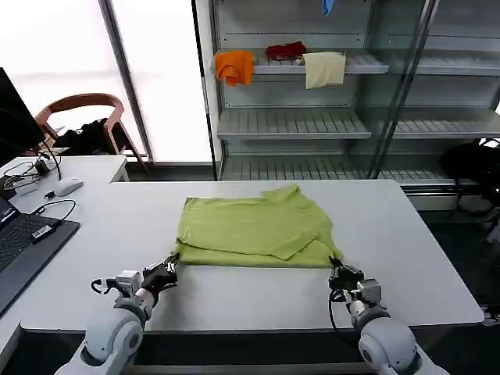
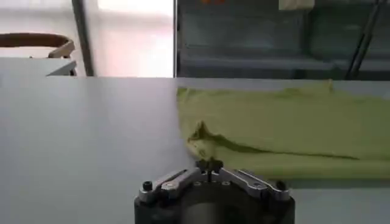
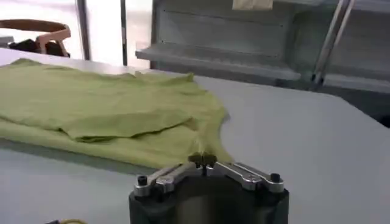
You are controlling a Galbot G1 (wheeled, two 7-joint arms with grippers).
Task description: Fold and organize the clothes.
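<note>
The lime yellow-green T-shirt [image 1: 254, 229] lies partly folded in the middle of the white table [image 1: 406, 234], with a sleeve flap turned over onto it. My left gripper [image 1: 171, 262] is shut on the shirt's near left corner [image 2: 201, 137], which puckers up at the fingertips. My right gripper [image 1: 336, 266] is shut on the near right corner [image 3: 210, 143]. Both grippers sit low at the shirt's near hem [image 3: 91, 152], well back from the table's front edge.
A laptop [image 1: 23, 250], cables and a mouse [image 1: 68, 186] lie at the table's left. Behind the table stands a shelf unit [image 1: 312, 125] with orange [image 1: 234, 66], red [image 1: 285, 51] and cream [image 1: 324, 69] cloths. A wooden chair [image 1: 82, 105] stands at the back left.
</note>
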